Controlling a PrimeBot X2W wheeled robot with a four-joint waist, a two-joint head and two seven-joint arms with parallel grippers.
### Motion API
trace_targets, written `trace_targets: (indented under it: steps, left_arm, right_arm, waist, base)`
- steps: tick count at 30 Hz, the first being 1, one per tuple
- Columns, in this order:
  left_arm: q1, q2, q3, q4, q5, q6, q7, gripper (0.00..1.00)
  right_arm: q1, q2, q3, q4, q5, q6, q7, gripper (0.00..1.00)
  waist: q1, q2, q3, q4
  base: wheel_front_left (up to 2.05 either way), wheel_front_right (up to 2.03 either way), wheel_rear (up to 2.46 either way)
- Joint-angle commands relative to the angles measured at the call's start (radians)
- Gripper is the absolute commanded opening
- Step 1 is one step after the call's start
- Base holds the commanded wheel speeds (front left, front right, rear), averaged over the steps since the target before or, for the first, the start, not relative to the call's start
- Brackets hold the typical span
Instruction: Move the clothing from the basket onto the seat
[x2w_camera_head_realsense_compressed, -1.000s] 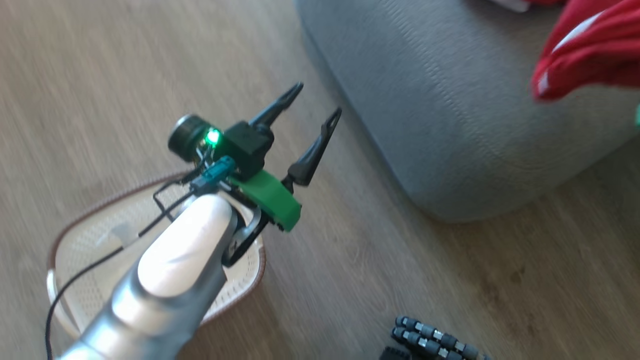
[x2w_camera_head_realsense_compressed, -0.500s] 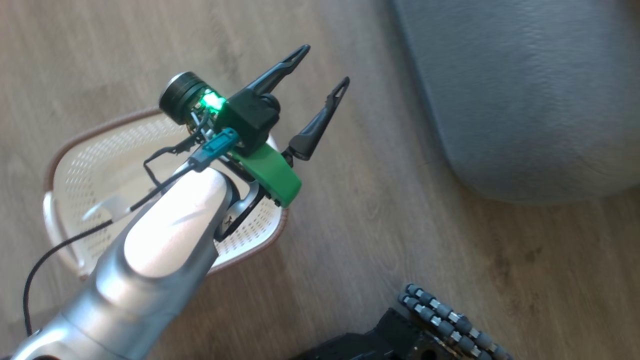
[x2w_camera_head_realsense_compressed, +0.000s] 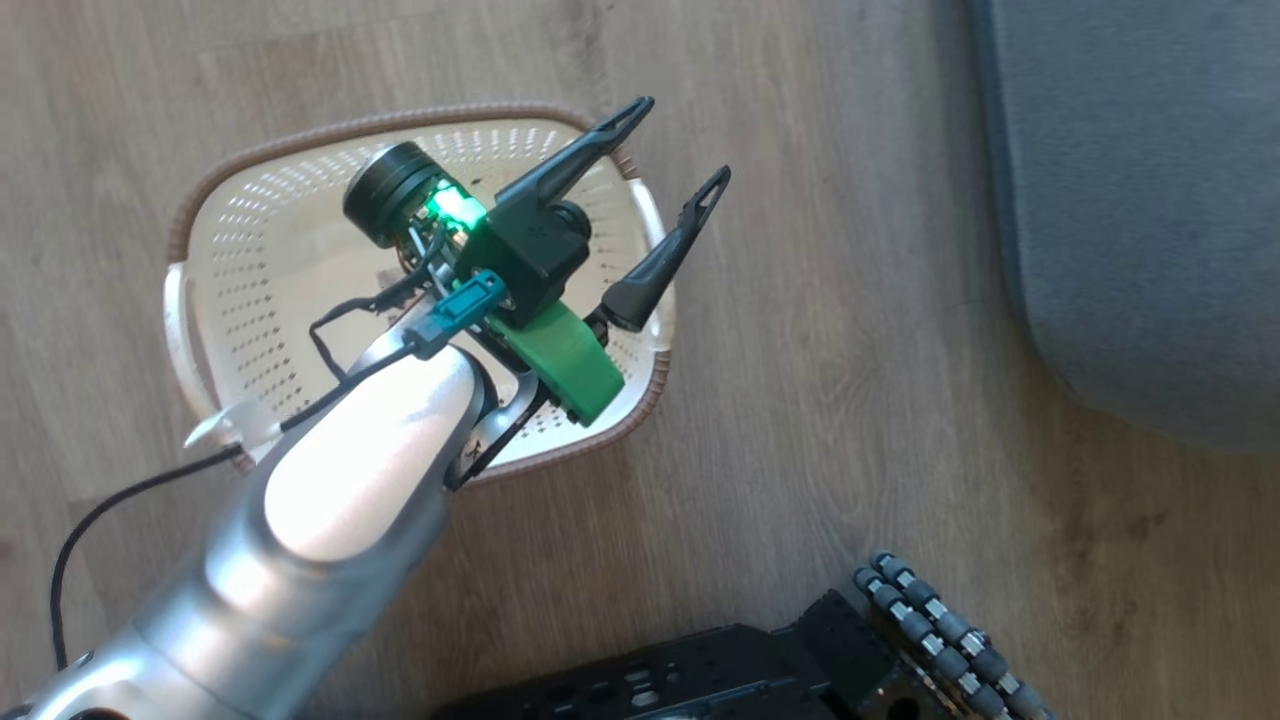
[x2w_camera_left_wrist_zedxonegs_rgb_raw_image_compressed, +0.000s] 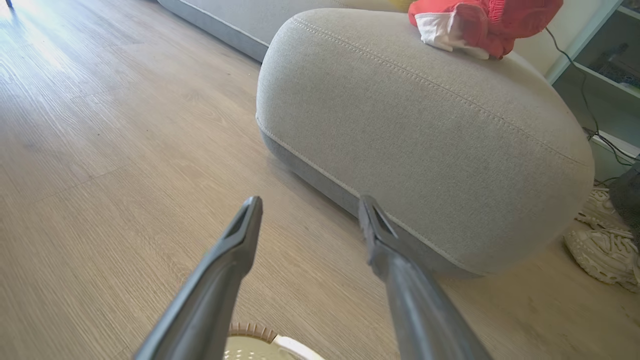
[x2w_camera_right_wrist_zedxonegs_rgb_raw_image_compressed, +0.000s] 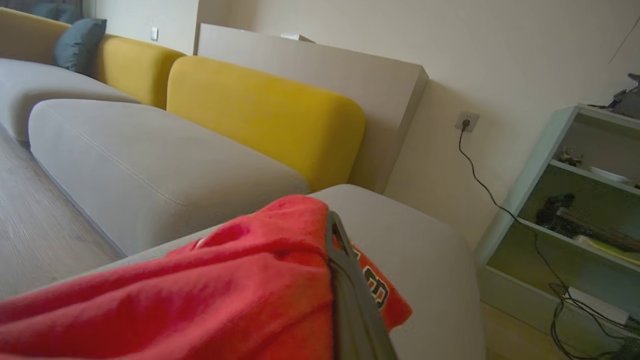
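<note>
The cream-white basket (x2w_camera_head_realsense_compressed: 250, 260) stands on the floor, and what shows of its inside is bare. My left gripper (x2w_camera_head_realsense_compressed: 684, 138) hovers open over its right side with nothing between its fingers; in the left wrist view the same gripper (x2w_camera_left_wrist_zedxonegs_rgb_raw_image_compressed: 310, 202) points at the grey seat (x2w_camera_left_wrist_zedxonegs_rgb_raw_image_compressed: 425, 125), with the basket rim (x2w_camera_left_wrist_zedxonegs_rgb_raw_image_compressed: 260, 345) at the bottom edge. A red and white piece of clothing (x2w_camera_left_wrist_zedxonegs_rgb_raw_image_compressed: 475, 25) lies on top of the seat. My right gripper (x2w_camera_right_wrist_zedxonegs_rgb_raw_image_compressed: 332, 220) is shut on red clothing (x2w_camera_right_wrist_zedxonegs_rgb_raw_image_compressed: 225, 280), which drapes over its left side above the seat (x2w_camera_right_wrist_zedxonegs_rgb_raw_image_compressed: 430, 250).
My black base with its roller wheel (x2w_camera_head_realsense_compressed: 930, 630) sits at the bottom. The seat's edge (x2w_camera_head_realsense_compressed: 1150, 200) fills the upper right. A sofa with yellow backs (x2w_camera_right_wrist_zedxonegs_rgb_raw_image_compressed: 260, 110) runs behind, a pale shelf unit (x2w_camera_right_wrist_zedxonegs_rgb_raw_image_compressed: 575, 200) with cables stands right, and shoes (x2w_camera_left_wrist_zedxonegs_rgb_raw_image_compressed: 605, 250) lie beside the seat.
The head camera has swung left and down: the whole basket now sits mid-view and the seat has slid to the right edge, the red clothing out of frame. The left gripper stays open.
</note>
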Motion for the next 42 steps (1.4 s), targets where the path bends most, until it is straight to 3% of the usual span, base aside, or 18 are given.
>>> trace_targets:
  steps: [1,11,12,13,14,15,24,33,42]
  left_arm:
    - [-0.014,0.002,0.019,-0.031,0.002,0.000,-0.005,1.00]
    - [-0.019,0.001,0.016,-0.021,-0.006,0.007,-0.013,1.00]
    - [-0.019,0.000,0.013,-0.018,-0.007,0.007,-0.014,1.00]
    - [-0.018,-0.001,0.011,-0.013,-0.009,0.006,-0.016,1.00]
    - [-0.018,-0.003,0.010,-0.009,-0.011,0.006,-0.018,1.00]
    - [-0.017,-0.004,0.010,-0.005,-0.013,0.006,-0.020,1.00]
    - [-0.010,-0.019,0.012,0.042,-0.035,0.005,-0.043,1.00]
    - [0.014,-0.028,0.048,0.085,-0.058,0.005,-0.060,1.00]
    - [0.067,-0.054,0.103,0.089,-0.061,0.005,-0.062,1.00]
  right_arm:
    - [-0.002,-0.040,-0.011,-0.019,-0.013,0.007,0.000,0.00]
    - [0.024,-0.004,-0.055,0.210,-0.097,0.007,-0.004,0.00]
    - [0.032,-0.003,-0.064,0.218,-0.100,0.007,-0.004,0.12]
    - [0.039,0.000,-0.073,0.221,-0.099,0.007,-0.004,0.36]
    - [0.048,0.002,-0.077,0.222,-0.099,0.007,-0.004,0.73]
    - [0.055,0.006,-0.078,0.219,-0.096,0.007,-0.004,1.00]
    - [0.163,0.032,0.059,0.191,-0.002,0.007,-0.005,1.00]
    - [0.339,0.064,0.299,0.039,0.189,0.007,-0.005,1.00]
    - [0.459,0.126,0.472,-0.162,0.244,0.007,-0.005,1.00]
  waist:
    - [-0.0001,0.0000,0.016,0.018]
    - [-0.0001,0.0000,0.037,0.039]
    - [-0.0001,0.0000,0.035,0.041]
    - [-0.0001,0.0000,0.031,0.041]
    - [-0.0001,0.0000,0.028,0.041]
    - [-0.0001,0.0000,0.025,0.040]
    - [-0.0001,0.0000,-0.035,0.033]
    - [-0.0001,0.0000,-0.127,0.031]
    - [-0.0001,0.0000,-0.228,0.060]
  base:
    - [0.00,0.00,0.00]
    - [0.00,0.00,0.00]
    - [0.00,0.00,0.00]
    - [0.00,0.00,0.00]
    - [0.00,0.00,0.00]
    - [0.00,0.00,0.00]
    - [0.00,0.00,0.00]
    - [0.00,0.00,0.00]
    - [0.00,0.00,0.00]
